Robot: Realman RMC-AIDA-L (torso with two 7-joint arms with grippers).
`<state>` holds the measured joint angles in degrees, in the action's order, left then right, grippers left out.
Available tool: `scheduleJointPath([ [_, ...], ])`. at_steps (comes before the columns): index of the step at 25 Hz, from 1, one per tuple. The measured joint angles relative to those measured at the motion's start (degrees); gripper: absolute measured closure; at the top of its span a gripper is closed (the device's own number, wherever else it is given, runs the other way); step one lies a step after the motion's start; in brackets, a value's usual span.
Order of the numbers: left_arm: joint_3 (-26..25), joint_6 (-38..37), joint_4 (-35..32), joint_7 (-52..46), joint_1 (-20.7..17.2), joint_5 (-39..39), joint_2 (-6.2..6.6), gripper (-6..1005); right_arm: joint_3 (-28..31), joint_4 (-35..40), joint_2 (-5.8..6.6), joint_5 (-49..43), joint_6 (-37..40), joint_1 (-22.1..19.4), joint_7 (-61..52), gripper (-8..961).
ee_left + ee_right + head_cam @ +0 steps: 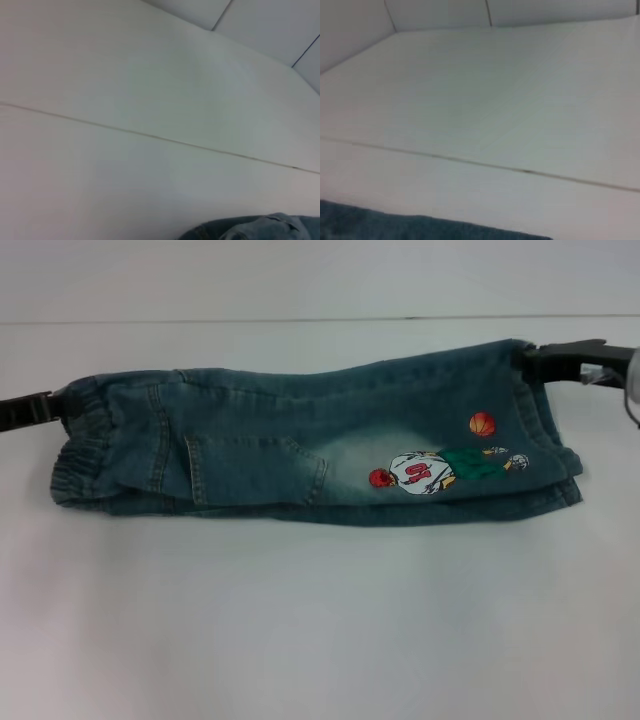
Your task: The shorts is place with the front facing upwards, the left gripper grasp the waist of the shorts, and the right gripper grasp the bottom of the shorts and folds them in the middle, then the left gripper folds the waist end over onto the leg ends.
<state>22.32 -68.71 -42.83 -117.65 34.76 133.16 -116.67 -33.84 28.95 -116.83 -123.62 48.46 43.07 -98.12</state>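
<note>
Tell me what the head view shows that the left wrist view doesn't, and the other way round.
Only the head view shows the whole denim shorts, already folded lengthwise, with the cartoon print and basketball patch, the elastic waist at the left gripper, and the leg ends at the right gripper.

The left wrist view, unlike the head view, shows panel joints beyond the table's far edge.

Both show the white table with its thin seam line, and denim: the wrist view catches only a small edge of it.
</note>
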Motion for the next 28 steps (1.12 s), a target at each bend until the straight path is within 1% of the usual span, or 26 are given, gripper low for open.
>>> scheduleJointPath([
  [3,1.2,1.3,0.0,-0.1,0.2,0.2,-0.42,954,-1.9,-1.1,-0.31,-0.1,-2.1,0.5,-0.6,896],
  [7,3.6,2.0,-0.1,-0.6,0.3,0.3,-0.98,953,-2.8,-2.3,-0.32,-0.2,-3.6,0.9,-2.2,879],
  [9,3.9,2.3,-0.2,-0.6,0.3,0.3,-1.18,877,-3.1,-2.3,-0.31,-0.2,-3.7,0.9,-2.2,870],
  [11,4.0,2.3,0.0,-0.6,0.3,0.4,-1.06,800,-3.2,-2.4,-0.32,-0.2,-3.7,0.8,-2.3,862],
  [15,4.0,2.0,-0.3,-0.7,0.4,0.5,-0.76,664,-3.0,-2.3,-0.33,-0.1,-3.5,0.5,-2.4,713],
  [17,4.0,2.0,-0.3,-0.7,0.3,0.7,-0.47,600,-2.9,-2.2,-0.33,-0.1,-3.4,0.5,-2.4,638],
  [18,4.1,1.9,-0.2,-1.0,0.5,1.6,-0.13,567,-2.9,-2.3,-0.33,0.0,-3.4,0.5,-2.4,606],
  [19,4.1,1.9,-0.2,-1.0,0.5,1.6,-0.13,544,-2.9,-2.3,-0.33,0.0,-3.4,0.5,-2.4,575],
  [21,4.1,1.6,-0.3,-2.3,0.9,3.2,0.32,499,-2.9,-2.3,-0.38,0.0,-3.4,0.5,-2.3,511],
  [25,4.1,-0.6,-0.8,-5.7,2.4,6.8,1.92,409,-2.8,-2.3,-0.72,0.1,-3.4,0.5,-2.1,384],
  [28,4.1,-2.4,-2.3,-8.9,3.4,10.5,2.69,341,-2.7,-2.2,-1.04,0.4,-2.6,0.4,-2.0,241],
])
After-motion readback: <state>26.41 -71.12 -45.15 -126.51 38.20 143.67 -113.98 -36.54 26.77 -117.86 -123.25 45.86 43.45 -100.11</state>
